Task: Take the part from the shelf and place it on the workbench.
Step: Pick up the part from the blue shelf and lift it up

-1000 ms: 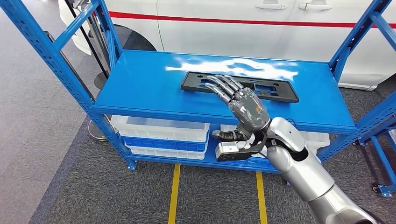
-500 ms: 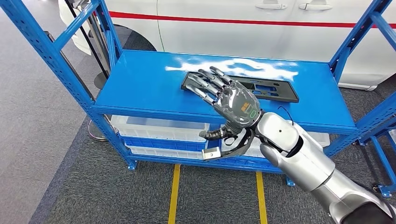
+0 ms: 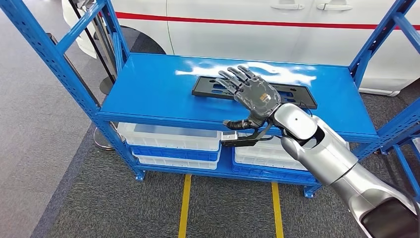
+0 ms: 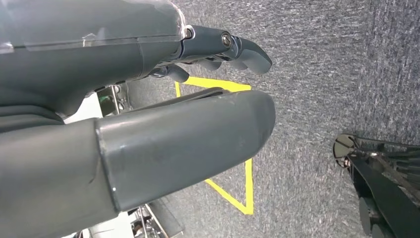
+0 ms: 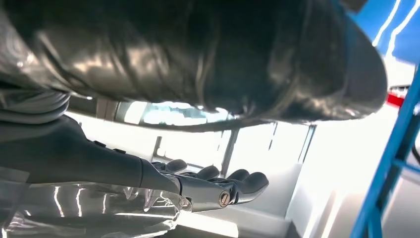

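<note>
right hand [image 3: 252, 94] is spread wide with nothing in it, over the black part [image 3: 292, 94] lying on the blue shelf [image 3: 148, 89], and is waving.

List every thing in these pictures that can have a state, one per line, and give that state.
black part: lying flat on the blue shelf, not yet lifted.
right hand: open, fingers spread above the part, holding nothing.
left hand: hanging over the carpet floor, empty and open.
white bins: stacked on the lower shelf.
car door: closed.
</note>
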Controlling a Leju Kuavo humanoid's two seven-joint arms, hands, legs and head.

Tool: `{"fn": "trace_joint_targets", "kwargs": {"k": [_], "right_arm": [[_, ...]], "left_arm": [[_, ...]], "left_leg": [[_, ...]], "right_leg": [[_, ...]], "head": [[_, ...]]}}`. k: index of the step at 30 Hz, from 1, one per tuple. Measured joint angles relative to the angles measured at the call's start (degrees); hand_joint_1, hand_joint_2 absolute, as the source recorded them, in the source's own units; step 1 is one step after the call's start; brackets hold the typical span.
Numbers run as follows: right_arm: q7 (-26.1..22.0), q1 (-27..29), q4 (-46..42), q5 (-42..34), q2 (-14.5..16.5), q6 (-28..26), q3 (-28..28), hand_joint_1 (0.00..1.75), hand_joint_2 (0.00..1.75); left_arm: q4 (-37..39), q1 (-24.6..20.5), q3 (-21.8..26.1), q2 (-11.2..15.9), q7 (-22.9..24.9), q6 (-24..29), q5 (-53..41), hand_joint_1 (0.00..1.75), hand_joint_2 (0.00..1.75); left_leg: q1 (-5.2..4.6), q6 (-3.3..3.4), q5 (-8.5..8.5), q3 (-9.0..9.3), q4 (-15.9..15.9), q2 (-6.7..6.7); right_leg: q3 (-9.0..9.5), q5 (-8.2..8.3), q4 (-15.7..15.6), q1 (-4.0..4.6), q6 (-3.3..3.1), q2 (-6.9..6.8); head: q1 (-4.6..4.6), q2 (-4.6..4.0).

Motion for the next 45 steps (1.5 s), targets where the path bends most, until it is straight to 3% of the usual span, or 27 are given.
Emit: {"fn": "trace_joint_targets", "kwargs": {"k": [9,45], "right_arm": [[-0.9,-0.1,3.3,-1.6,1.0,0.4,0.1,0.0,0.0],[-1.9,0.0,3.1,-3.3,1.8,2.4,2.7,0.0,0.0]], "left_arm": [[0.3,0.0,0.0,0.0,-0.2,-0.3,-0.3,0.0,0.0],[0.4,0.0,0.7,0.0,-0.8,-0.7,-0.5,0.0,0.0]], "left_leg": [[0.0,0.0,0.0,-0.03,0.0,-0.01],[0.0,0.0,0.0,-0.02,0.0,-0.01]], "right_leg": [[-0.03,0.0,0.0,0.01,0.0,0.0],[-0.03,0.0,0.0,0.01,0.0,0.01]], "head": [[0.0,0.0],[0.0,0.0]]}}
